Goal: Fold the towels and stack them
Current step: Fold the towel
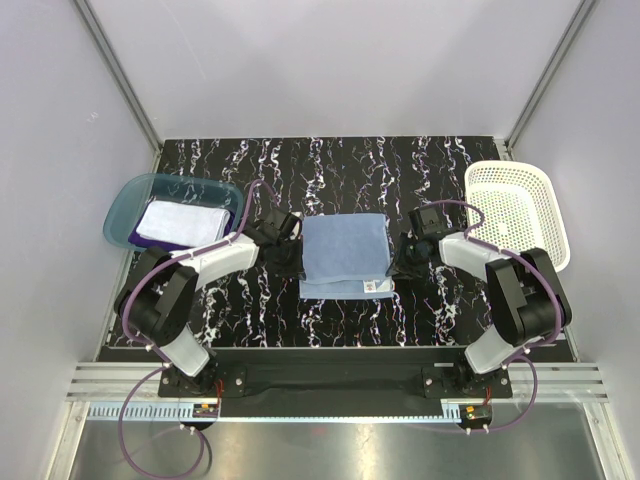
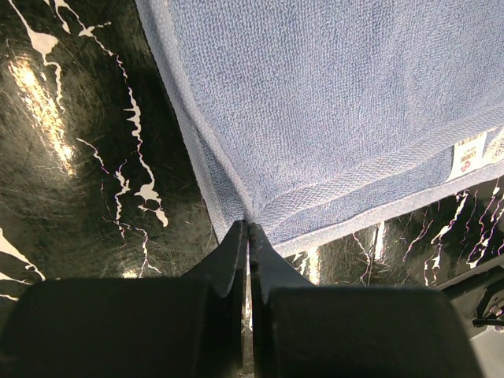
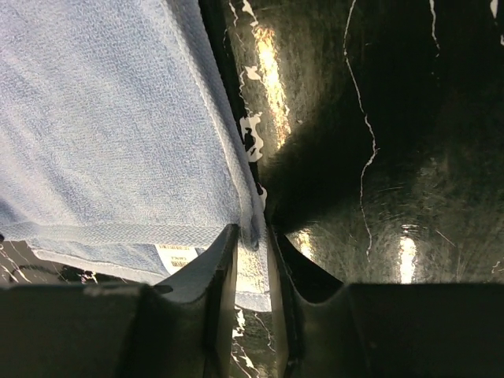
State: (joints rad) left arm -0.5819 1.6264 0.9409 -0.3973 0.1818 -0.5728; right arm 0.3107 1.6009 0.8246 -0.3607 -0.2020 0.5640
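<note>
1. Black, white-veined table (image 1: 330, 160) between pale grey walls carries everything; the blue towel (image 1: 343, 250) lies flat at the middle of the surface, doubled over; its top layer stops short of the near hem, so a strip of the lower layer and its white label (image 1: 376, 286) show toward the near edge.
2. The left gripper (image 2: 248, 230) is pressed together on the towel's near-left corner, with only a sliver of cloth at the very tips; the right gripper (image 3: 252, 236) pinches the near-right hem beside the label, the narrow gap between its fingers filled by the folded edge.
3. Toward the left edge of the table a teal tray (image 1: 125, 205) holds the white towel (image 1: 180, 222), folded, on top of the purple towel (image 1: 140, 240); a white basket (image 1: 545, 215) sits at the right edge.
4. First risk: the left hold looks so shallow that a lift could pull the corner free; that side would drop and skew the fold.
5. Second risk: either gripper may have caught one layer only; the layers would then peel apart on a lift rather than move together.
6. Third risk: uneven travel of the two arms would leave the edges out of line; a lumpy bundle could sit crooked on the stack in the tray.
</note>
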